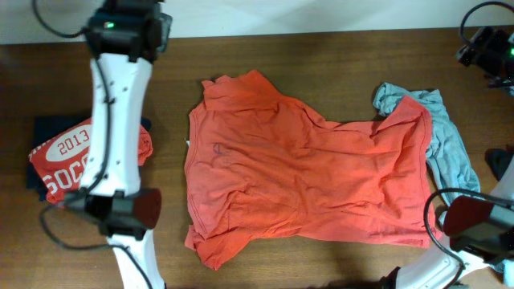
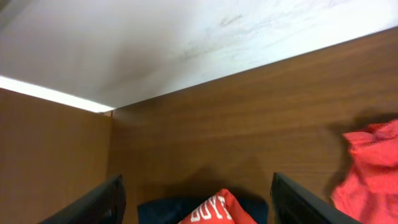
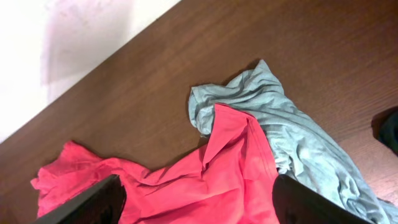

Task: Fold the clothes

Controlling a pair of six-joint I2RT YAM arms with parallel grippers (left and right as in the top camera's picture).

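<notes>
The orange shirt point(image 1: 305, 177) lay spread out in the middle of the table point(image 1: 321, 56), with its right edge over a gray-blue shirt point(image 1: 446, 140). A folded red shirt point(image 1: 60, 156) lay at the left side. The left gripper point(image 2: 199, 202) and the right gripper point(image 3: 199, 202) both had their fingers spread wide and held nothing.

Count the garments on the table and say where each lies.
4. An orange T-shirt spread at the centre; a grey-blue garment at the right, partly under it; a folded red printed shirt at the left, on a navy garment. More may be hidden in that stack.
</notes>
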